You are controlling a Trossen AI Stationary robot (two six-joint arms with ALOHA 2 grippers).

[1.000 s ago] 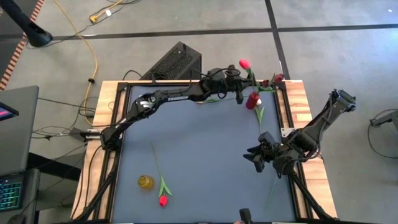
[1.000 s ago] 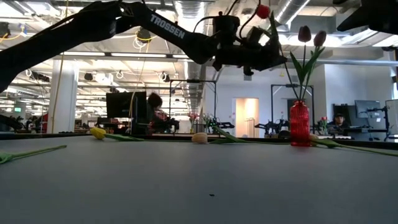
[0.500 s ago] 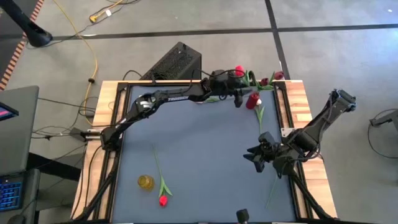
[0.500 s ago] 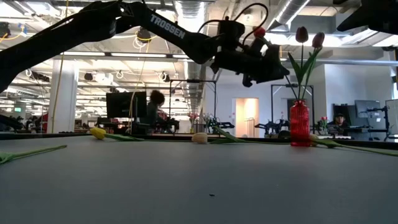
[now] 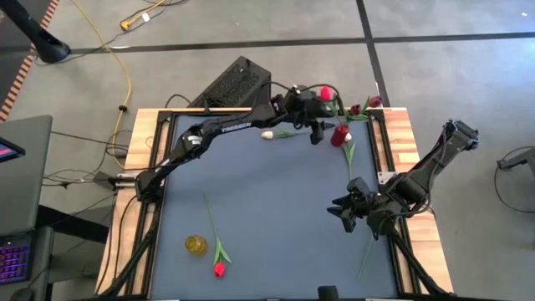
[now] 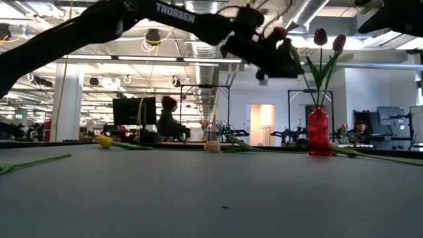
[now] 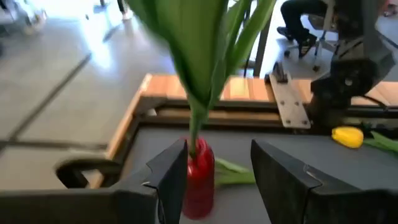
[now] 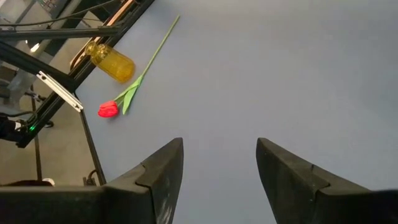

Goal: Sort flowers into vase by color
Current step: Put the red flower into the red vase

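Overhead first: left claw [image 5: 322, 117] is up at the far edge of the tabletop [image 5: 276, 209], just beside the red vase [image 5: 339, 135], w/ a red tulip head [image 5: 325, 93] showing right at it. Whether the fingers touch that stem can't be told from above. Dark red tulips [image 5: 365, 106] lean out of the vase toward the far right corner. White tulip [image 5: 267, 134] lies on the tabletop near the left arm. Near front left, a yellow vase [image 5: 196, 244] lies w/ a red tulip [image 5: 219, 268] just beside it, stem running away toward the middle. Right claw [image 5: 338, 207] hangs over the right side, well apart from both vases.

Low view: left claw [image 6: 274, 56] is high above the surface, a red bud [image 6: 280, 32] by it, stem angling down to the red vase [image 6: 318, 131]. Two dark red tulips [image 6: 329, 38] stand upright in that vase. A yellow tulip [image 6: 104, 141] lies far back on the left; a person sits in the room behind.

Left wrist: fingers [image 7: 174, 174] are spread, released, w/ green stem and leaves [image 7: 199, 56] rising between them out of the red vase [image 7: 200, 171]; pads look apart from the stem. Another yellow tulip [image 7: 348, 136] lies beyond.

Right wrist: fingers [image 8: 163, 169] parted, grasping nothing, over bare tabletop; yellow vase [image 8: 112, 62] and red tulip [image 8: 109, 109] farther off.
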